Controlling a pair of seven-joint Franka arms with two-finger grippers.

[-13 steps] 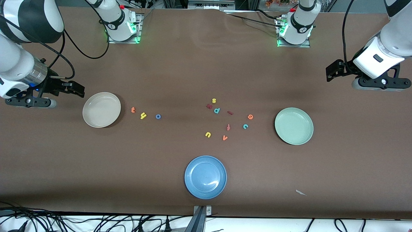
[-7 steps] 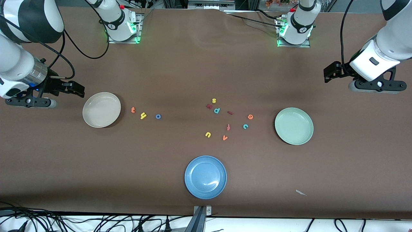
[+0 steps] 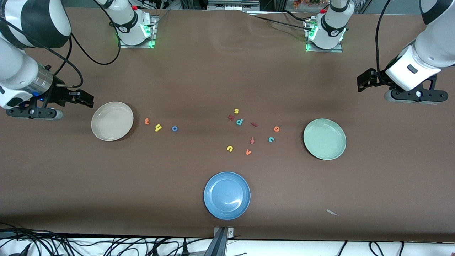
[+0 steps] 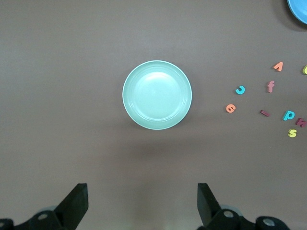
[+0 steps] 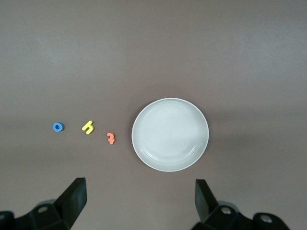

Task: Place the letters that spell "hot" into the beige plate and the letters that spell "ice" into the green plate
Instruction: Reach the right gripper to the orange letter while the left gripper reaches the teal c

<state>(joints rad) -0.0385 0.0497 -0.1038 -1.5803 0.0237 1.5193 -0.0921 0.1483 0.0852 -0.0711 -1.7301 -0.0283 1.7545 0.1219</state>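
Note:
The beige plate (image 3: 112,121) (image 5: 170,134) lies toward the right arm's end, with the orange "t" (image 3: 147,121) (image 5: 111,138), yellow "h" (image 3: 158,127) (image 5: 87,127) and blue "o" (image 3: 174,128) (image 5: 57,127) in a row beside it. Beside the green plate (image 3: 324,139) (image 4: 157,95) lie the orange "e" (image 3: 276,129) (image 4: 230,108), teal "c" (image 3: 271,139) (image 4: 240,89) and dark-red "i" (image 3: 253,124) (image 4: 264,113). My right gripper (image 3: 84,99) (image 5: 140,184) hangs open and empty over bare table next to the beige plate. My left gripper (image 3: 366,80) (image 4: 142,189) hangs open and empty over bare table near the green plate.
A blue plate (image 3: 227,195) sits near the front edge. Other letters lie mid-table: yellow "s" (image 3: 236,111), a dark-red letter (image 3: 231,117), teal "p" (image 3: 239,122), orange "f" (image 3: 252,140), yellow "u" (image 3: 229,148), orange "v" (image 3: 248,152). A white scrap (image 3: 332,212) lies nearer the camera than the green plate.
The left arm's hand has shifted a little over the table. The right arm, the plates and the letters have stayed where they were.

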